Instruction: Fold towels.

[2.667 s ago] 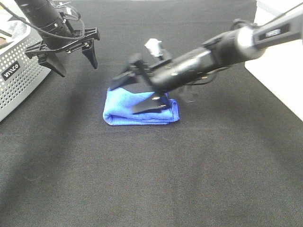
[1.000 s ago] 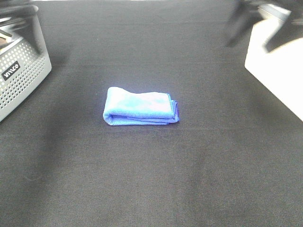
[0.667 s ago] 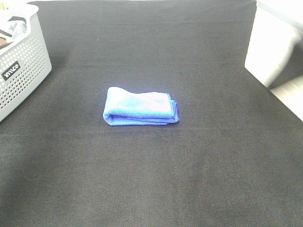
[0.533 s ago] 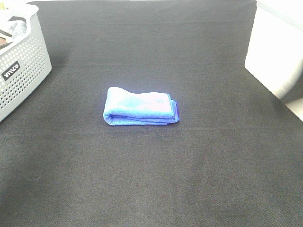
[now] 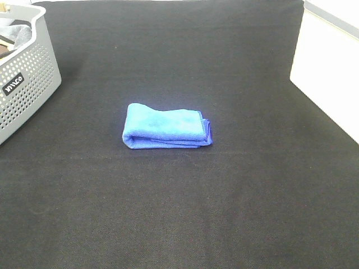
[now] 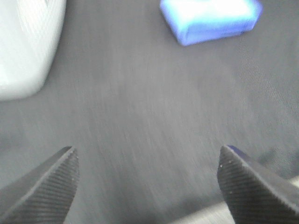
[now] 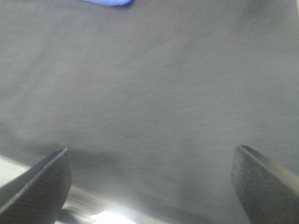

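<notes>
Towels: one blue towel (image 5: pixel 166 129), folded into a compact rectangle, flat on the black cloth table (image 5: pixel 224 213) near its middle.
Baskets: one grey perforated basket (image 5: pixel 25 84), at about 10 o'clock from the towel, well apart.
Grippers: two, neither seen from the high camera.
Left gripper (image 6: pixel 147 179): jaws spread wide, holding nothing; towel (image 6: pixel 210 18) far ahead at 1 o'clock.
Right gripper (image 7: pixel 152 179): jaws spread wide, empty; towel (image 7: pixel 110 2) at 11 o'clock, only an edge showing.

Left gripper (image 6: pixel 147 179): two dark grey wedge fingertips (image 6: pixel 44 186), fine ribbed pad texture. Right gripper (image 7: pixel 149 182): same, dark ribbed fingertips (image 7: pixel 264 186). Nothing else of either arm visible.
</notes>
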You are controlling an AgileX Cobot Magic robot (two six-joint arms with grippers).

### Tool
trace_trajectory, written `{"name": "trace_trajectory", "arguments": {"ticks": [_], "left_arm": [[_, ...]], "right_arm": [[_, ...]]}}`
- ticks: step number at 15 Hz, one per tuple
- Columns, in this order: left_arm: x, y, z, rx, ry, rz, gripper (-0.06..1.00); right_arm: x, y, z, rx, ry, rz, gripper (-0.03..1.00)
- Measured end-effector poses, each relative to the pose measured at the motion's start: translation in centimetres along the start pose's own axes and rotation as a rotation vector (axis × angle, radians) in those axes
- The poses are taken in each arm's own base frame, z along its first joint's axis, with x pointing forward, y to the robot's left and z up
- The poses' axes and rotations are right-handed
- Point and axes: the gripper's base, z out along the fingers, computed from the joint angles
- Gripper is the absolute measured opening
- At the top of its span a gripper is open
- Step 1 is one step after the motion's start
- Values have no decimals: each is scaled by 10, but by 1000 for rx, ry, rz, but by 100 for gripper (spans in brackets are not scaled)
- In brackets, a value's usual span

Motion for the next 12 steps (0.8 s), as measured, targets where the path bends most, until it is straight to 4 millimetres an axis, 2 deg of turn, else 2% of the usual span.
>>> {"name": "trace_trajectory", "arguments": {"ticks": [3,12], "left_arm": [[5,-4,-2,42,-37,117,77],[5,-5,-1,52,-42,130,77]], "right_arm": [[12,-4,-10,82,-51,13,88],[13,-4,-10,86,-51,14,88]]}}
